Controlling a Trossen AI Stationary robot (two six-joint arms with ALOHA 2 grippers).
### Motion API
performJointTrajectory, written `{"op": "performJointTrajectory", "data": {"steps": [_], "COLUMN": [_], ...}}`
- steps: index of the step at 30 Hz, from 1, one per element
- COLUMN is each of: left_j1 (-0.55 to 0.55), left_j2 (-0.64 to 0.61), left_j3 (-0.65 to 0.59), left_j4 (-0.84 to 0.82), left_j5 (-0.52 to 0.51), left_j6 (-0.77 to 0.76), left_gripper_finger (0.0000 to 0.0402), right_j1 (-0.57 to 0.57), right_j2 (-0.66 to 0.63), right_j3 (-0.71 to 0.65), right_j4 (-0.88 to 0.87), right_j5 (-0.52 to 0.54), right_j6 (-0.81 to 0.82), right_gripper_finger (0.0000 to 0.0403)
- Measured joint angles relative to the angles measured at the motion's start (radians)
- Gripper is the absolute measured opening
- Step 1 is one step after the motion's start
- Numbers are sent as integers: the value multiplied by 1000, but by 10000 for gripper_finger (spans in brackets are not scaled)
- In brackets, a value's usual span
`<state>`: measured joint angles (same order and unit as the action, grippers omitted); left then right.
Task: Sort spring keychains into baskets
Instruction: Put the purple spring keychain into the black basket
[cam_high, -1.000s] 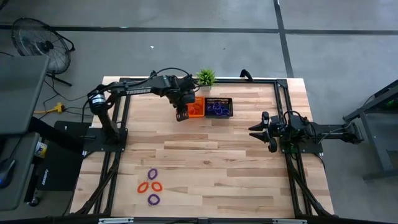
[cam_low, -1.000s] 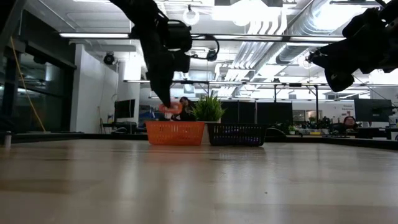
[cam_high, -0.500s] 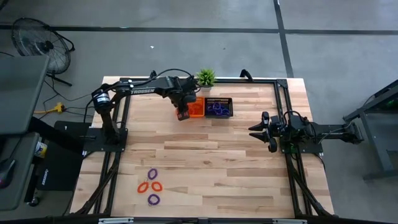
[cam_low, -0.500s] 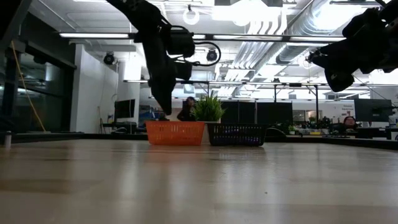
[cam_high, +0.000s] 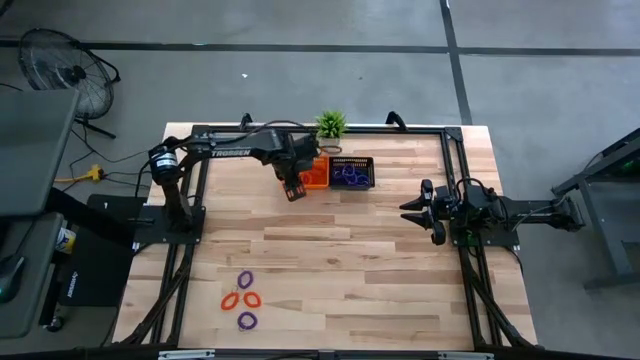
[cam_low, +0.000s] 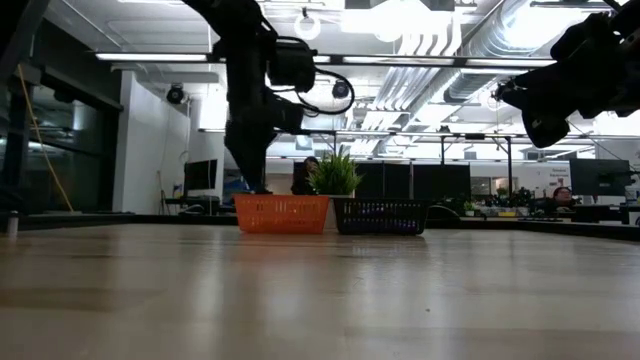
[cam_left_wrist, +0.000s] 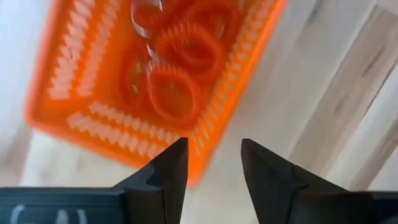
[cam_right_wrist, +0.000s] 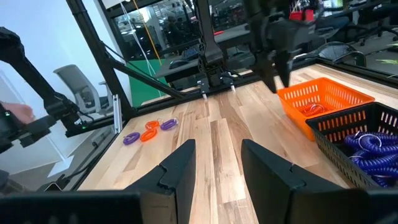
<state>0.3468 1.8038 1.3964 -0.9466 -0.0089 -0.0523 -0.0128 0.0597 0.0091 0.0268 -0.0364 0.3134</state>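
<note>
1. Four small coiled orange-red and purple spring keychains (cam_high: 241, 299) lie clustered on the wooden table's (cam_high: 330, 250) near-left part.
2. The left gripper (cam_high: 294, 190) hangs empty, jaws parted, beside the bright orange mesh plastic basket (cam_high: 315, 174) holding orange coils.
3. The black mesh basket (cam_high: 352, 172) adjoins it, holding purple coils.
4. The right gripper (cam_high: 409, 211) waits, fingers apart, empty.

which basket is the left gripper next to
The orange basket, the left one of the pair, holding orange-red keychains. The left gripper hangs open at its outer edge; the black basket sits beyond it.
</note>
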Motion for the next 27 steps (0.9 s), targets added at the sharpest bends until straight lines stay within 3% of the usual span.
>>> {"op": "performJointTrajectory", "data": {"steps": [6,12,21,27], "left_j1": [-83,-162,-327,-451], "left_j2": [-69,-214,-432,-503], "left_j3": [-53,-218,-475,-580], "left_j4": [-51,-40,-36,-61], "left_j5": [-35,-111,-70,-47], "left_j6": [-188,-338,-576,-733], "left_gripper_finger": [147,147,147,147], "right_j1": [0,0,0,0], "right_j2": [0,0,4,5], "right_j3": [0,0,0,0], "right_j4": [0,0,0,0], "right_j5": [0,0,0,0], "right_j6": [0,0,0,0], "right_gripper_finger": [124,124,124,124]}}
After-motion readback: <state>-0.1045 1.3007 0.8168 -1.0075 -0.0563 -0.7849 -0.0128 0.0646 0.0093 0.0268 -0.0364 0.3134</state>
